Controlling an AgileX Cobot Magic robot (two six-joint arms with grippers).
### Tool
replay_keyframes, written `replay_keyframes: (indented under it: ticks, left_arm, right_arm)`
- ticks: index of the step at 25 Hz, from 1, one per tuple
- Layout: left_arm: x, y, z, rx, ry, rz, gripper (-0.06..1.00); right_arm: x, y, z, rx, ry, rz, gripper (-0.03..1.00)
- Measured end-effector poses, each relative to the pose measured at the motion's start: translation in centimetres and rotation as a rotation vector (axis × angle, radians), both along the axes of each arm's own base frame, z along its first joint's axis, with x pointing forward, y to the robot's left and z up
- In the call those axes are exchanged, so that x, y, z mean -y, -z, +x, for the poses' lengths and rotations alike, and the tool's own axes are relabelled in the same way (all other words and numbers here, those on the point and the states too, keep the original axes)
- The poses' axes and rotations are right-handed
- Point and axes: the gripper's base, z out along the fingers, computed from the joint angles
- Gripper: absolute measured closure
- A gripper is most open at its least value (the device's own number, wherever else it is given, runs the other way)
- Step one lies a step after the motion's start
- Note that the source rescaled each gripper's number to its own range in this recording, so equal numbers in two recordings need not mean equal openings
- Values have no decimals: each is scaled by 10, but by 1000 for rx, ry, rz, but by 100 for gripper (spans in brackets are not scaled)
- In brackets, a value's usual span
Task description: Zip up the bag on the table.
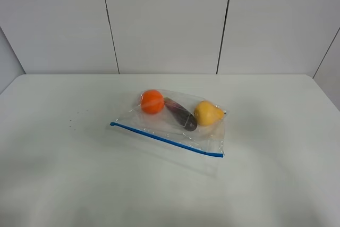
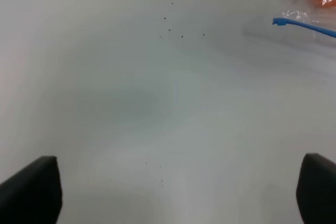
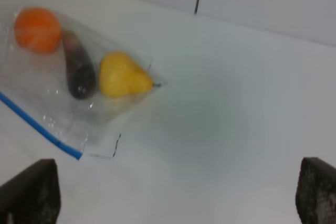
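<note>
Black fingertips of left gripper [image 2: 178,192] and right gripper [image 3: 178,192] sit wide apart, both released, nothing btwn them, over bare white table [image 1: 64,174]. Bag [image 1: 170,123] lies flat near table centre, blue zipper strip [image 1: 164,139] along near edge, w/ orange fruit [image 1: 152,101] at left, purple fruit [image 1: 180,114] in middle, yellow fruit [image 1: 208,113] at right.

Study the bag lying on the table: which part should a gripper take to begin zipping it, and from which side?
Probably the blue zipper strip of the bag, at its left end, from above: it lies flat along the near edge, clear of the fruit. No slider is discernible.
</note>
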Motion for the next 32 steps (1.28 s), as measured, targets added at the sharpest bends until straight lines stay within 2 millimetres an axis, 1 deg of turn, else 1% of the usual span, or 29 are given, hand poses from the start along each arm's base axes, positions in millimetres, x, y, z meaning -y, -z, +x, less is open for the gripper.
replay_keyframes:
  ticks: [8,15,17,21,29,32]
  left_arm:
    - [0,0,0,0,0,0,-6]
    - [0,0,0,0,0,0,-6]
    - [0,0,0,0,0,0,-6]
    - [0,0,0,0,0,0,-6]
    - [0,0,0,0,0,0,-6]
    - [0,0,0,0,0,0,-6]
  right_arm:
    - [4,-1,-44,159,85,21,-3]
    - [10,5,-74,250,185,60,-3]
    - [12,9,-75,238,213,65,-3]
    - [14,20,-71,178,238,74,-3]
    - [15,47,-55,79,252,85,-3]
    - [15,52,-52,64,254,83,-3]
